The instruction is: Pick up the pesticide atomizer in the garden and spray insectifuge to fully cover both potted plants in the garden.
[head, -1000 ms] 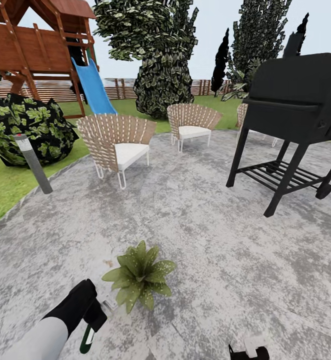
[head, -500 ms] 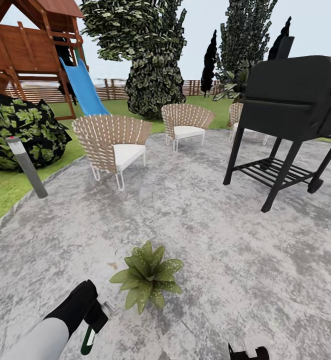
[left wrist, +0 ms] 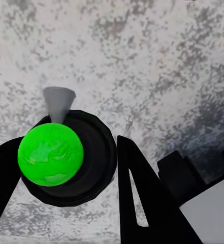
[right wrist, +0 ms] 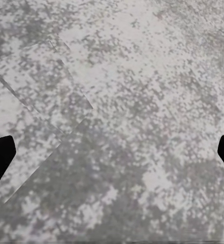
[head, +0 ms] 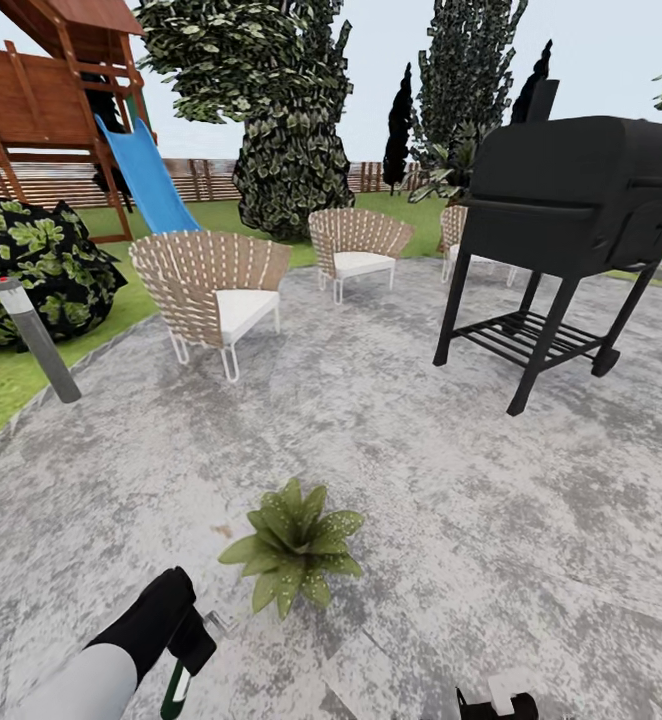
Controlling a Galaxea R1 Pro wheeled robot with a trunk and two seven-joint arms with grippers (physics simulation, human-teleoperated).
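One plant (head: 293, 545) sits on the grey stone floor (head: 451, 480) in front of me, a low bunch of pointed green leaves. I cannot see its pot under the leaves.

My left gripper (head: 186, 650) is low by my left side, just beside the plant but not touching it. It holds the spray bottle (head: 178, 690). In the head view the bottle hangs below the black fingers, dark green with a white label, over the stone. In the left wrist view I look along the bottle (left wrist: 66, 157) from one end: a round dark body with a bright green ball in the middle and a small grey nozzle poking out. One black finger (left wrist: 0, 178) presses on one side and the other finger (left wrist: 142, 203) on the other side, so the left fingers are clamped on the bottle.

My right gripper (head: 496, 706) peeks in at the bottom edge of the head view. In the right wrist view its two black fingertips (right wrist: 1, 155) sit far apart at the edges, with bare stone between them.

Farther off stand three woven chairs (head: 216, 290) with white cushions, a black grill (head: 571, 200) on legs, a grey lamp post (head: 33, 335), a big leafy bush (head: 36, 265), a blue slide (head: 146, 180) and a brown wooden fence (head: 211, 180).
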